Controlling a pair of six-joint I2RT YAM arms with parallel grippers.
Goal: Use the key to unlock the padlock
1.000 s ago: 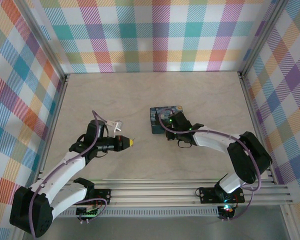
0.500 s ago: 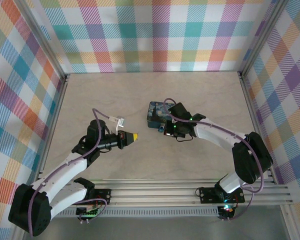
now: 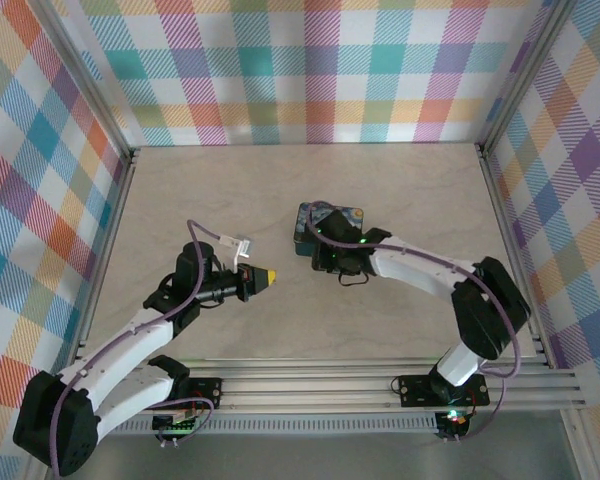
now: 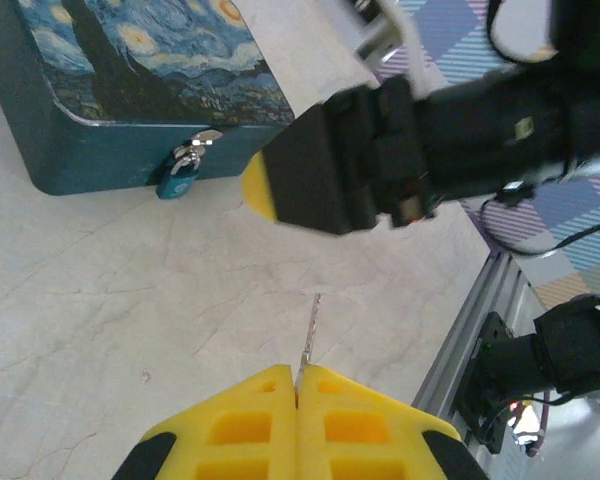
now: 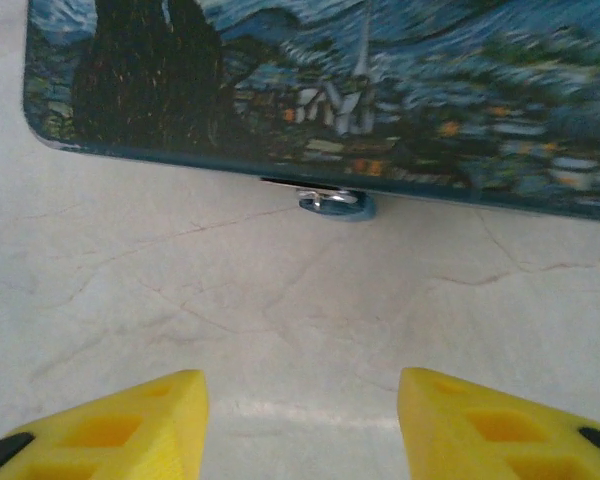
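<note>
The left gripper has its yellow fingers pressed tightly together, pinching a small silver key. The key's thin blade sticks straight out beyond the fingertips, above the pale marbled table. In the overhead view this gripper sits left of centre, pointing toward the right arm, and is clear of everything else.

The padlock, small with a blue-green body and a silver shackle, hangs from the hasp on the front wall of a tin box printed with a starry-night painting. The lock's body dangles just above the table or rests on it; the view is too soft to tell which. The shackle appears to be closed through the hasp, though at this size that is not certain. In the left wrist view the lock is well ahead of the key tip and off to its left, with bare table between them.

The right gripper hovers over the table just in front of the same wall of the box, with its two yellow fingers spread wide and nothing between them. From its wrist camera the padlock shows as a small metal loop under the box's edge, roughly centred ahead of the open gap and apart from both fingers. From above, the right gripper lies at the box's near edge, with the box near the middle of the table.
</note>
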